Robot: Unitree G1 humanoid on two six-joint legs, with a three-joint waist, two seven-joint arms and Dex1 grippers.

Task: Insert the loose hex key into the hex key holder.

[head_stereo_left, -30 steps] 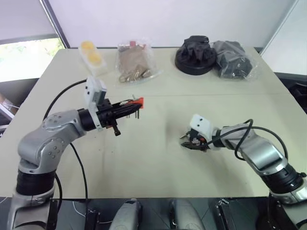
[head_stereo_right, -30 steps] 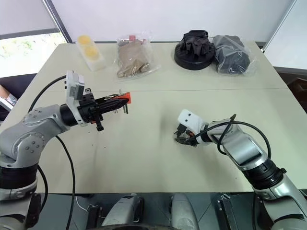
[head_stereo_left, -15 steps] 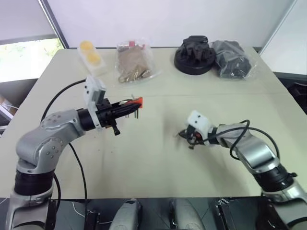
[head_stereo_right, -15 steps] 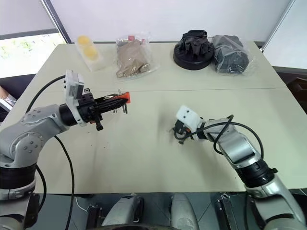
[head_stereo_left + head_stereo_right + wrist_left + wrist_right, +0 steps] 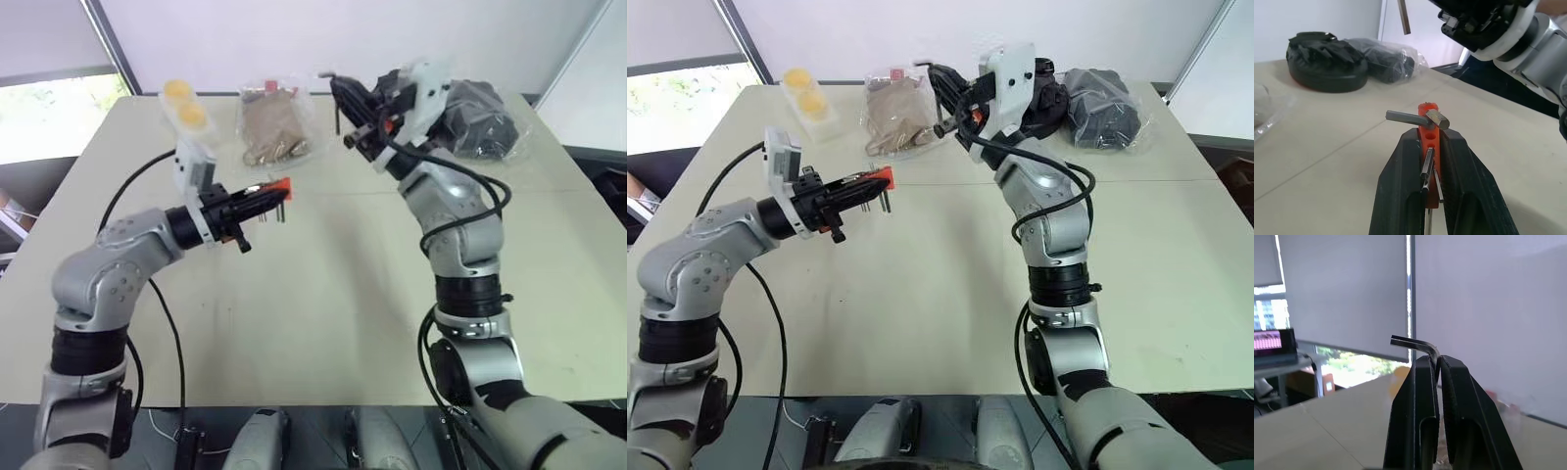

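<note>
Currently the left gripper (image 5: 265, 199) is clamped on the holder (image 5: 1428, 132), held in the air over the table's (image 5: 323, 313) left half, short keys sticking out of the red block; the right gripper (image 5: 1434, 363) is pinched tight on the hex key (image 5: 1413, 343), raised high above the far edge, bent end poking out past the fingertips; key and holder well apart, key higher and nearer the far edge; along the far edge lie a yellow pack (image 5: 186, 116), a clear bag (image 5: 274, 127), a black disc (image 5: 1050, 103) and a grey bag (image 5: 485, 119).
</note>
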